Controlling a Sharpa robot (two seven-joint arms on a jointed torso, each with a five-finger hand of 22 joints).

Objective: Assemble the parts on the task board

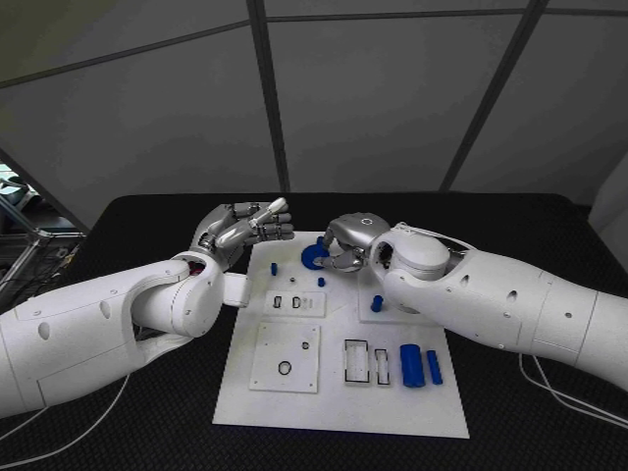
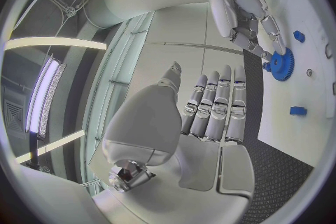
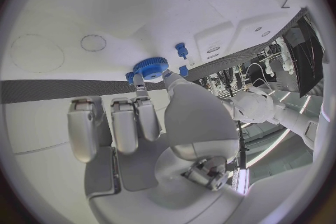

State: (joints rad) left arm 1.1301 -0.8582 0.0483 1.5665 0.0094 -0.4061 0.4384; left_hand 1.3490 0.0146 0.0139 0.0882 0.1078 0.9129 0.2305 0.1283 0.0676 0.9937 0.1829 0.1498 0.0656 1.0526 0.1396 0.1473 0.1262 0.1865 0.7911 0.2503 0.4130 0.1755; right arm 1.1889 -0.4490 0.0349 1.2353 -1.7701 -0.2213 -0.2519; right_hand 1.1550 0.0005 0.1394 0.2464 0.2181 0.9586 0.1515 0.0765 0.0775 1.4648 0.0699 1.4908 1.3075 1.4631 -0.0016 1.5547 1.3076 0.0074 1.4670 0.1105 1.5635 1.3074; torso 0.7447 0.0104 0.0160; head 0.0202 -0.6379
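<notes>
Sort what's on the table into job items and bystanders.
Job:
- task board
- blue gear, touched by the right hand
- two blue cylinders
- small blue pegs
- left hand, lifted, holding nothing

Bystanders:
- cables
- equipment at the table's left edge

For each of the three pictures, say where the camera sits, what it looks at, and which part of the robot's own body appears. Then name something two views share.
Head view: on the robot's head, looking down at the task board; both arms, left hand and right hand show.
Left wrist view: behind the left hand, facing the board's edge; its open fingers show.
Right wrist view: behind the right hand, facing the board.
Shared: the blue gear the right hand holds appears in all three.
</notes>
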